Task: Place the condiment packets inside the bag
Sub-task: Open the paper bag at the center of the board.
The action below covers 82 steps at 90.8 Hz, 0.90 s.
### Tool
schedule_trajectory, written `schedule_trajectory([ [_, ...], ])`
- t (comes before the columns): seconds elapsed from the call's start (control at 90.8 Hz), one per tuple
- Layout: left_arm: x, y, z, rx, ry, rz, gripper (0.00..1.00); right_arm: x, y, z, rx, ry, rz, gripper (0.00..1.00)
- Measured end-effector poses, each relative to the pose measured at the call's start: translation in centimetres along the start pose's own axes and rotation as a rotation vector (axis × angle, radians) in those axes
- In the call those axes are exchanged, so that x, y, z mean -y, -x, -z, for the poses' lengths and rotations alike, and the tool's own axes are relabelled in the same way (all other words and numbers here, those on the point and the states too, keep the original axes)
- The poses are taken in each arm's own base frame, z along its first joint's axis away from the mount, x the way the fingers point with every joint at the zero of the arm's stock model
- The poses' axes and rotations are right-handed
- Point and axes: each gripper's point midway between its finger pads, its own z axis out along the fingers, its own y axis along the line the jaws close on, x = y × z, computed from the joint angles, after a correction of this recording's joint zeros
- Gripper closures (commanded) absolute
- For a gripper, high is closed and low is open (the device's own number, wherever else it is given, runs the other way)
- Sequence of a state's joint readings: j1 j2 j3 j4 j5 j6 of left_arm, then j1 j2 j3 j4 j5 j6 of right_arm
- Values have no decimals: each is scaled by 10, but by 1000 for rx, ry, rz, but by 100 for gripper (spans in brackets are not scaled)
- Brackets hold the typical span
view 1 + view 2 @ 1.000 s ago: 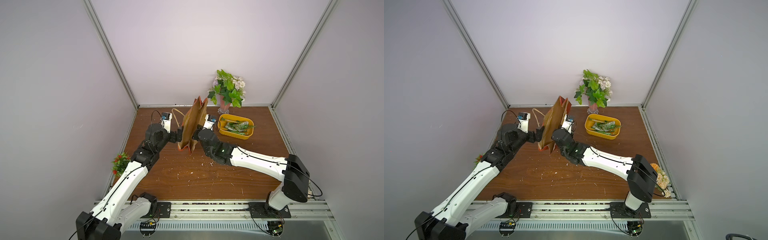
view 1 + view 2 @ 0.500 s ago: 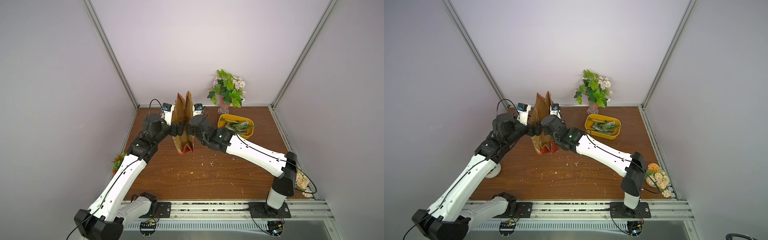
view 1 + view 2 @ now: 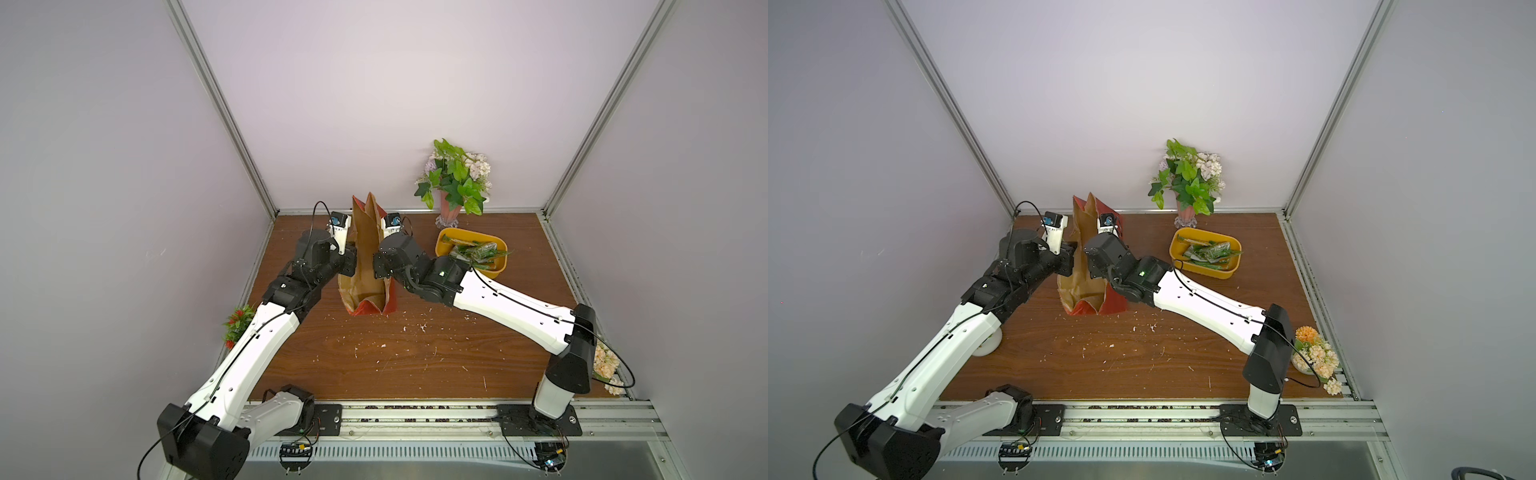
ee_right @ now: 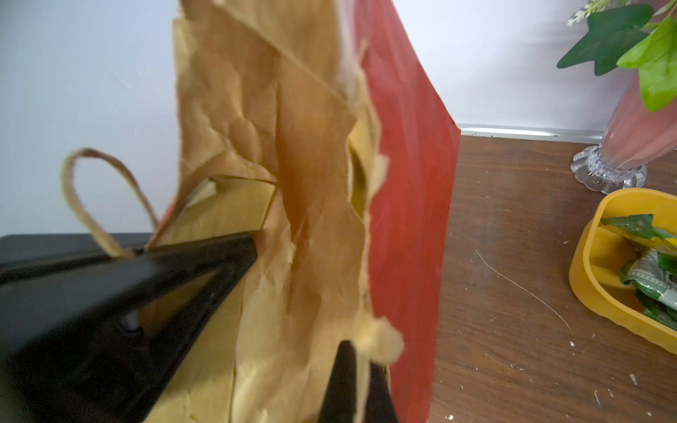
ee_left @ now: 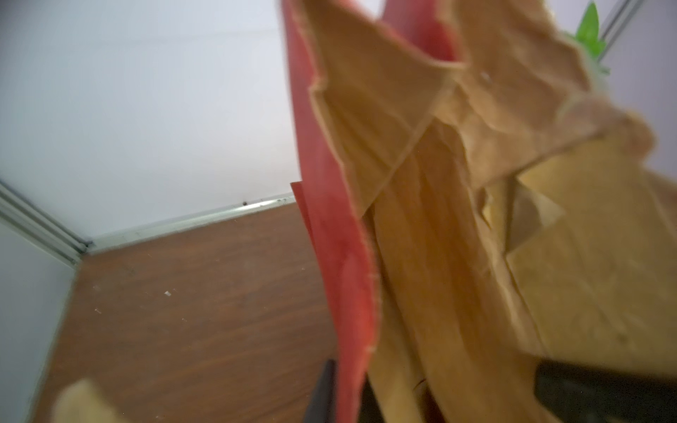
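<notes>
The red paper bag [image 3: 368, 266] [image 3: 1086, 266] stands upright at the back middle of the table, its brown kraft inside showing. My left gripper [image 3: 353, 259] [image 5: 348, 384] is shut on the bag's left wall [image 5: 340, 256]. My right gripper [image 3: 376, 264] [image 4: 361, 370] is shut on the torn right rim, with brown paper [image 4: 311, 219] between its fingers. A twine handle [image 4: 91, 190] loops out on the bag's far side. The green condiment packets [image 3: 473, 251] [image 3: 1208, 252] [image 4: 648, 278] lie in a yellow tub to the right of the bag.
The yellow tub [image 3: 496, 272] [image 3: 1200, 272] sits behind my right arm. A flower vase [image 3: 455, 187] stands at the back wall. A small red plant [image 3: 239, 324] is at the left edge, peach flowers [image 3: 1314, 353] at the right. Paper crumbs [image 3: 415, 328] dot the wood.
The bag went from leaning right to standing upright, a little further left. My left gripper was open and has shut on the bag's left wall. My right arm moved a little left.
</notes>
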<state>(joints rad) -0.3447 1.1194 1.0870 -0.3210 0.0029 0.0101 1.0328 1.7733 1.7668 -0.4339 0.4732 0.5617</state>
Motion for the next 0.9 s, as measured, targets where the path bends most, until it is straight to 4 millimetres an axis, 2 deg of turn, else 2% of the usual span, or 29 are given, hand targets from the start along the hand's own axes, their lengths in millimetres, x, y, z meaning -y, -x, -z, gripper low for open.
schedule_trajectory([
  [0.099, -3, -6, -7, -57, 16, -32, 100, 7, -3, 2, -33, -23, 31, 100],
  [0.154, -5, -3, -9, -80, 31, -56, 100, 13, -1, 6, -52, -41, 46, 100],
  [0.341, -16, 22, 1, -83, 92, -158, 100, 33, 37, 26, -52, -90, 48, 100],
  [0.418, -19, 23, 5, -98, 111, -193, 100, 42, 43, 28, -70, -117, 57, 100],
  [0.638, -20, -4, 7, -220, 140, -319, 100, 60, 25, 11, -209, -190, 128, 100],
  [0.804, 0, -18, 13, -295, 124, -456, 100, 63, 11, -2, -292, -221, 187, 100],
  [0.903, 7, -14, 16, -314, 113, -499, 100, 70, -1, -1, -344, -243, 221, 100],
])
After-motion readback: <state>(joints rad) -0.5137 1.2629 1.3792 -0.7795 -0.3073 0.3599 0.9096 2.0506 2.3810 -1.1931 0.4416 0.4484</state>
